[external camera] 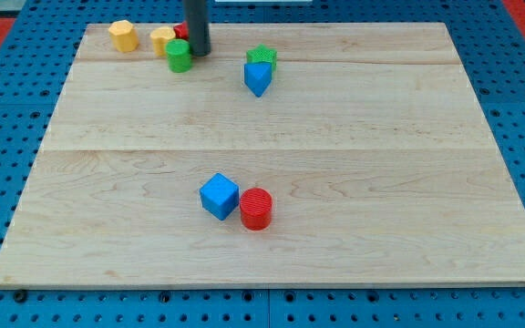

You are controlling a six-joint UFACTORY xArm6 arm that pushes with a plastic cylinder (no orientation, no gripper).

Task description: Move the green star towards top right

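The green star (262, 56) lies far on the table (381, 182), touching the blue block (258, 78) just nearer; its pointing is unclear. My tip (199, 53), a bare tool holding nothing, stands left beside the green cylinder (179, 56).

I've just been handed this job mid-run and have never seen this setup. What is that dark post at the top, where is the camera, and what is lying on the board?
The dark post is the arm's pushing rod. It holds nothing and only slides blocks. My tip sits near the view's top, just right of the green cylinder, with a red block mostly hidden behind. Left of those are two yellow blocks.

There is one camera, looking down across the wooden board.

The green star, the block to move, lies right of my tip, touching a blue block in front of it. Near the view's bottom sit a blue cube and a red cylinder.
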